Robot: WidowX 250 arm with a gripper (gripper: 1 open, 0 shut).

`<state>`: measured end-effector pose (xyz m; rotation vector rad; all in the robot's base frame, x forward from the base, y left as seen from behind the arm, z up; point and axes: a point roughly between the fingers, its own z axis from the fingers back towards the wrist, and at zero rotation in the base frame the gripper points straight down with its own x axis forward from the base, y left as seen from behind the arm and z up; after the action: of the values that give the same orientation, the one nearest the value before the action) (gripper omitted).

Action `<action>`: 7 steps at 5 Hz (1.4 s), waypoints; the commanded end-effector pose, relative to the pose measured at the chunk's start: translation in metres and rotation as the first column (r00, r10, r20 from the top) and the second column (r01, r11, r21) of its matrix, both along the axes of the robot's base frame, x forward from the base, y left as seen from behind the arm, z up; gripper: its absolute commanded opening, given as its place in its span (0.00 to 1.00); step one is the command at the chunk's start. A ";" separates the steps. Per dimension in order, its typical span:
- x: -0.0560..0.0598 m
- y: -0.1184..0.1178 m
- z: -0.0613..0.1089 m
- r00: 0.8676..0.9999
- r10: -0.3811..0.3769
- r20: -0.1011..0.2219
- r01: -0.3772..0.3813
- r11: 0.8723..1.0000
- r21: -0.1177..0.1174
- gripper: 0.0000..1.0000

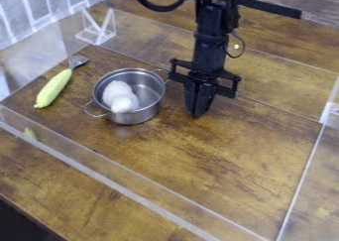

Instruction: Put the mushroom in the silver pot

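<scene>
The silver pot (pixel 129 96) stands on the wooden table left of centre, its two loop handles at the upper right and lower left. Inside it lies the mushroom (pixel 121 94), a smooth white egg-like lump. My gripper (pixel 197 108) points down just right of the pot, its black fingers drawn together to a point near the tabletop. Nothing shows between the fingers. The gripper stands close beside the pot's right rim, and I cannot tell whether it touches the rim.
A yellow-green corn piece (pixel 54 87) lies at the left, beside a small grey item (pixel 77 61). A clear plastic wall (pixel 159 205) rings the wooden table, with a clear stand (pixel 95 27) at the back left.
</scene>
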<state>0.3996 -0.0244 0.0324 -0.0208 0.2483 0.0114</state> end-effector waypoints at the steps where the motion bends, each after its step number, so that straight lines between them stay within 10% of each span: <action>1: 0.004 0.008 0.079 0.986 0.029 0.164 -0.029 1.000 -0.006 0.00; 3: -0.018 0.038 0.137 0.960 0.123 0.250 -0.122 0.992 -0.019 0.00; 4: -0.027 0.047 0.142 0.953 0.157 0.259 -0.156 0.987 -0.022 1.00; 5: -0.038 0.052 0.142 0.951 0.172 0.256 -0.173 0.985 -0.019 0.00; 6: -0.044 0.056 0.136 0.954 0.178 0.241 -0.181 0.983 -0.010 1.00; 7: -0.051 0.059 0.130 0.954 0.186 0.233 -0.190 0.982 -0.005 1.00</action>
<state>0.3518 0.0279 0.1316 -0.0324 0.1013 0.1834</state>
